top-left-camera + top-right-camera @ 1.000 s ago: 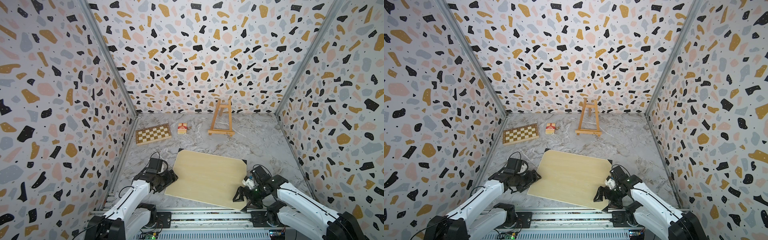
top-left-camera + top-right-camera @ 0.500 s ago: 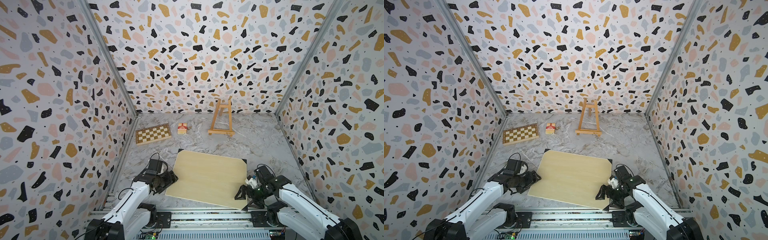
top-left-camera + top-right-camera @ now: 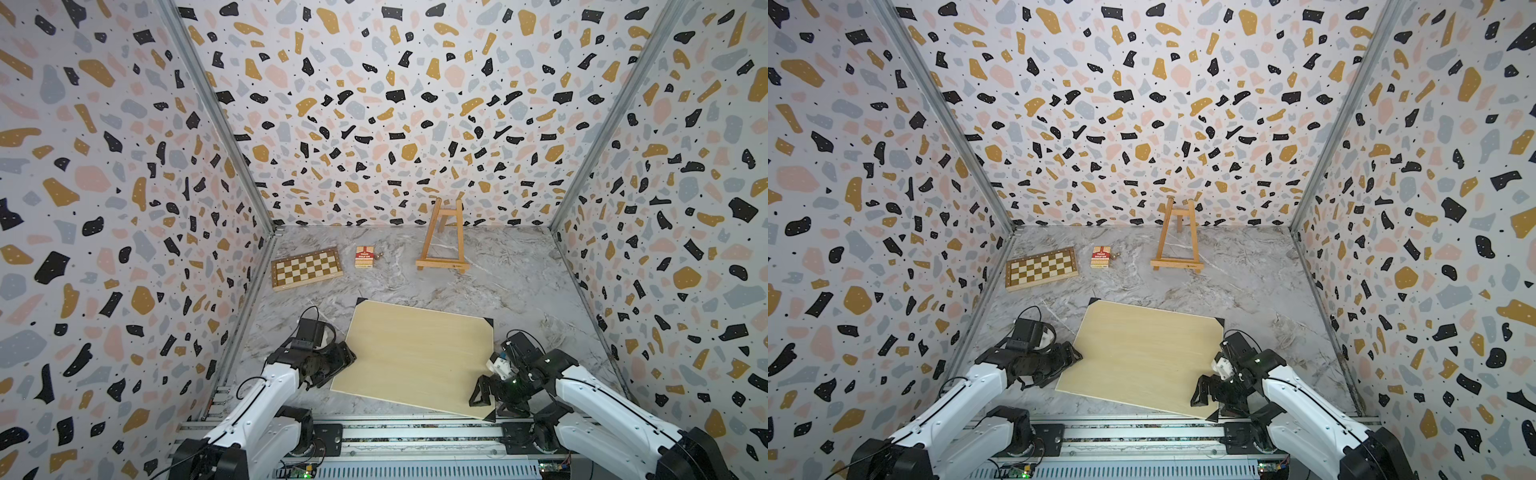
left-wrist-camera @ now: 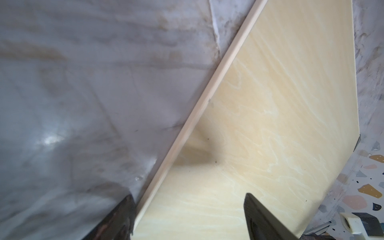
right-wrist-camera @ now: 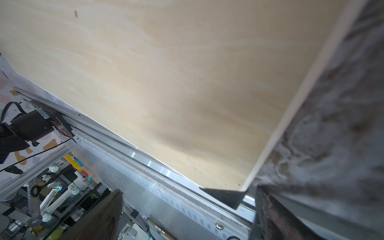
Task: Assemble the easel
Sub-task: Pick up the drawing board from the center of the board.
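The easel [image 3: 442,263] is standing upright at the far end of the tabletop [image 3: 519,291], just before the back wall, well apart from both arms. It is showing as a small orange-brown A-frame: two thin slats leaning together, a short crossbar near the top, and a wider ledge bar at the foot bearing a small dark mark.

The tabletop is showing a grey marbled finish. Walls [image 3: 374,104] in a speckled terrazzo pattern are enclosing it on three sides. A chessboard [image 3: 306,268] and a small red-and-yellow box [image 3: 364,257] are lying to the left of the easel. A pale board [image 3: 419,357] with black corners is lying flat at the near end.

The left gripper [image 4: 187,218] is straddling the board's left edge, fingers parted, gripping nothing. The right gripper [image 5: 187,218] is hovering at the board's near right corner, fingers spread wide, holding nothing.
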You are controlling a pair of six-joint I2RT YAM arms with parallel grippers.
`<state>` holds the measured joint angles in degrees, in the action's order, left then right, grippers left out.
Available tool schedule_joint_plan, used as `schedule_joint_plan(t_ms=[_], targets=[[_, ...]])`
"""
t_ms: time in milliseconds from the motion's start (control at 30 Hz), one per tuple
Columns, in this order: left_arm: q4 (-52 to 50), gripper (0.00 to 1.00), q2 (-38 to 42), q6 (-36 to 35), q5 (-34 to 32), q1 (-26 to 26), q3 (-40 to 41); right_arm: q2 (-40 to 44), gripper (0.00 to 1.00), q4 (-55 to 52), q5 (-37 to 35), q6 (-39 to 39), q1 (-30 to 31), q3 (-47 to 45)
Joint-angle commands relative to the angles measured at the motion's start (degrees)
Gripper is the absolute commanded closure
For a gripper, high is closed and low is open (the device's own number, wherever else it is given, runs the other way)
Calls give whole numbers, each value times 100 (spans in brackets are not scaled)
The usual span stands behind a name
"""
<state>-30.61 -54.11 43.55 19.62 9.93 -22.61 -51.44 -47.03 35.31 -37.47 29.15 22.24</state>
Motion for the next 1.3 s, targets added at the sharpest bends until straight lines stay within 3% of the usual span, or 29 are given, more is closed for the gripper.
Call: schedule_joint_plan(t_ms=[0, 300, 700, 800, 967, 1167, 1267], targets=[[-372, 18, 12, 70, 93, 35, 108, -17, 0, 79, 164, -81, 32, -242], [-391, 18, 32, 83, 97, 35, 95, 33, 0, -307, -109, 67, 45, -154], [-325, 19, 104, 172, 200, 34, 124, 597, 0, 1536, 904, -803, -29, 19], [-323, 19, 118, 168, 190, 35, 152, 940, 0, 1491, 1033, -731, -333, 167], [-296, 19, 86, 132, 236, 35, 151, 1422, 1, 2393, 2012, -1180, -963, -184], [-182, 20, 66, 143, 332, 35, 170, 1337, 2, 2595, 2280, -665, -1016, 16], [-214, 20, 24, 101, 330, 35, 113, 1294, 6, 2650, 1938, -516, -1025, 102]])
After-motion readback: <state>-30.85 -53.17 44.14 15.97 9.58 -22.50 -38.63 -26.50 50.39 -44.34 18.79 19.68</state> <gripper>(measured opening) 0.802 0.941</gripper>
